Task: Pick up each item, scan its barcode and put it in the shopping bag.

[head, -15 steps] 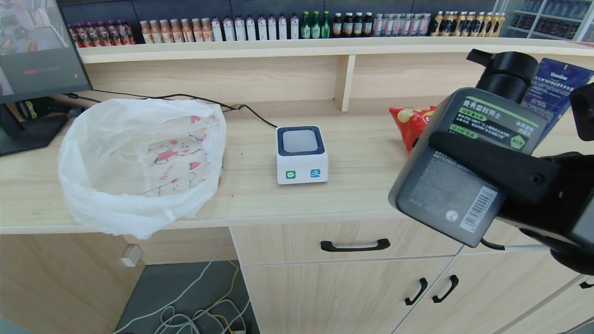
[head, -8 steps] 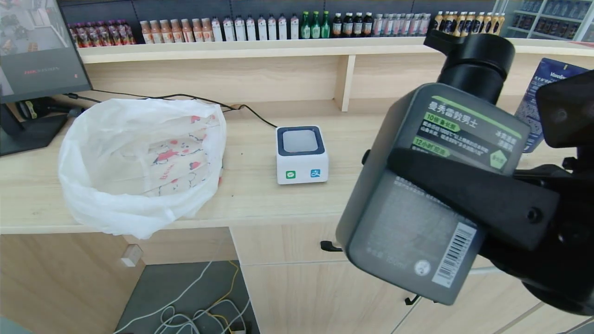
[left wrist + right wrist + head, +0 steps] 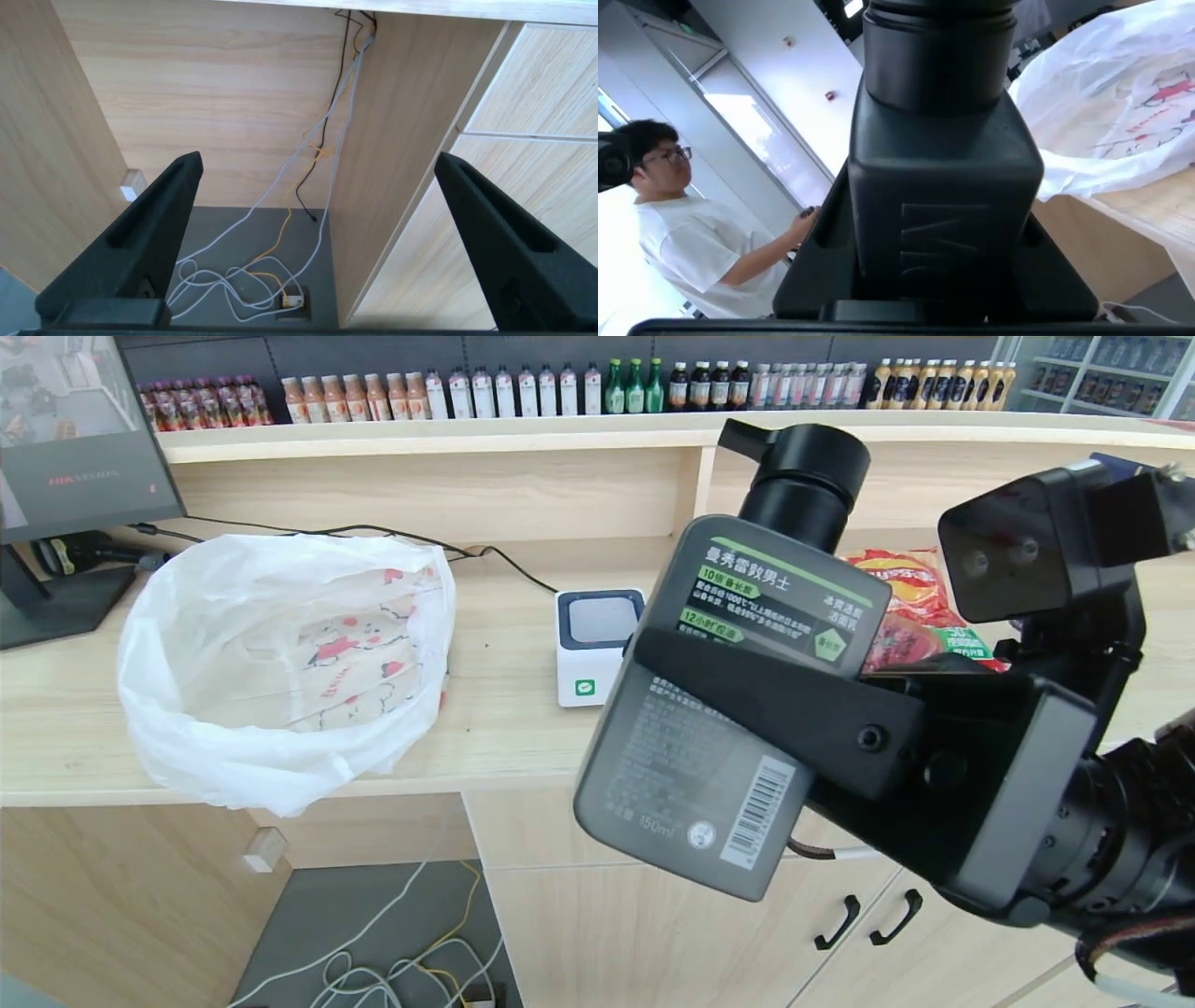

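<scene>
1. While the right gripper (image 3: 794, 709) clamps the dark grey pump bottle (image 3: 691, 784) near the white box scanner (image 3: 588, 649), its barcode faces the head camera, seemingly unscanned.
2. Left gripper (image 3: 322, 238) idles, fingers apart, below the wooden counter (image 3: 504, 728).

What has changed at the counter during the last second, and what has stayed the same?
The right gripper, shut on the dark pump bottle, carried it toward the robot's left, from the right side to in front of the scanner, which it now partly hides. The scanner and the shopping bag stayed in place.
</scene>
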You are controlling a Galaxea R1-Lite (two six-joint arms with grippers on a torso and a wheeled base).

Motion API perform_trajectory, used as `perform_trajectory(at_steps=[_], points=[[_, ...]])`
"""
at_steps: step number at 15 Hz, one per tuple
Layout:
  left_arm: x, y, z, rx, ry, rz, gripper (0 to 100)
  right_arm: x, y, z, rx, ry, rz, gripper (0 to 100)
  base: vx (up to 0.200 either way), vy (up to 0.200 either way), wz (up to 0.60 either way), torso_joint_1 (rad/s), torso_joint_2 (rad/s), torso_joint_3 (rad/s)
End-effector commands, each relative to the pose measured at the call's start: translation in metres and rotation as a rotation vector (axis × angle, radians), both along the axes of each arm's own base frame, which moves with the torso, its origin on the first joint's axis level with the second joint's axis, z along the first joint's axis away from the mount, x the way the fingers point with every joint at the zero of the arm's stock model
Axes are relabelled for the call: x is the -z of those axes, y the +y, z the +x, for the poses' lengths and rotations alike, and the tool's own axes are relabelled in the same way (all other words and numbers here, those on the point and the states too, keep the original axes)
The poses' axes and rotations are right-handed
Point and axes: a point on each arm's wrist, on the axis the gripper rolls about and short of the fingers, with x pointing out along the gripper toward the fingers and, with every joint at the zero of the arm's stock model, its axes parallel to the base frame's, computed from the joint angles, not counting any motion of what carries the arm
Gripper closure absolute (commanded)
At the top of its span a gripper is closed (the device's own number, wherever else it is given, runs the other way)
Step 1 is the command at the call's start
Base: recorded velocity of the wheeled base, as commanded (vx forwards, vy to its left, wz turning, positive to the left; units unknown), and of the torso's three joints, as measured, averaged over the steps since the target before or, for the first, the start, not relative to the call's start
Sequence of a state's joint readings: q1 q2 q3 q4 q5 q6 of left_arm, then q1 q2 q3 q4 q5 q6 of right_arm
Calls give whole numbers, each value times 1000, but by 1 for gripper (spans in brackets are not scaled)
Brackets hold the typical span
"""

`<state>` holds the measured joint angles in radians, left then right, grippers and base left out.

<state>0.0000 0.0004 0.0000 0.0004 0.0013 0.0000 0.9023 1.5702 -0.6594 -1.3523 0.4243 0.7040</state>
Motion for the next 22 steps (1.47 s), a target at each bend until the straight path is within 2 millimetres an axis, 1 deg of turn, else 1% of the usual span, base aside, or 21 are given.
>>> perform_trajectory(at_steps=[1, 5, 7, 9, 10, 11, 12, 13, 15, 19, 20, 22], points=[[0, 0, 0, 0, 1, 0, 0, 2, 2, 1, 0, 4, -6, 100, 0, 0, 0, 0, 0, 0], [0, 0, 0, 0, -1, 0, 0, 5, 1, 1, 39, -35, -24, 100, 0, 0, 0, 0, 0, 0], [0, 0, 0, 1, -1, 0, 0, 7, 0, 2, 88, -63, -39, 100, 0, 0, 0, 0, 0, 0], [0, 0, 0, 0, -1, 0, 0, 11, 1, 5, 177, -100, -70, 100, 0, 0, 0, 0, 0, 0], [0, 0, 0, 0, 1, 0, 0, 12, 1, 7, 236, -114, -90, 100, 0, 0, 0, 0, 0, 0], [0, 0, 0, 0, 1, 0, 0, 13, 0, 9, 340, -142, -117, 100, 0, 0, 0, 0, 0, 0], [0, 0, 0, 0, -1, 0, 0, 11, -3, 15, 438, -181, -129, 100, 0, 0, 0, 0, 0, 0], [0, 0, 0, 1, -1, 0, 0, 8, -6, 18, 496, -217, -136, 100, 0, 0, 0, 0, 0, 0], [0, 0, 0, 0, 1, 0, 0, 5, -12, 21, 651, -303, -196, 100, 0, 0, 0, 0, 0, 0], [0, 0, 0, 1, 1, 2, 0, -11, -14, 27, 1024, -346, -266, 100, 0, 0, 0, 0, 0, 0], [0, 0, 0, 1, 1, 2, 0, -13, -15, 27, 1092, -344, -284, 100, 0, 0, 0, 0, 0, 0], [0, 0, 0, 1, 1, 2, 0, -15, -17, 27, 1153, -374, -320, 100, 0, 0, 0, 0, 0, 0]])
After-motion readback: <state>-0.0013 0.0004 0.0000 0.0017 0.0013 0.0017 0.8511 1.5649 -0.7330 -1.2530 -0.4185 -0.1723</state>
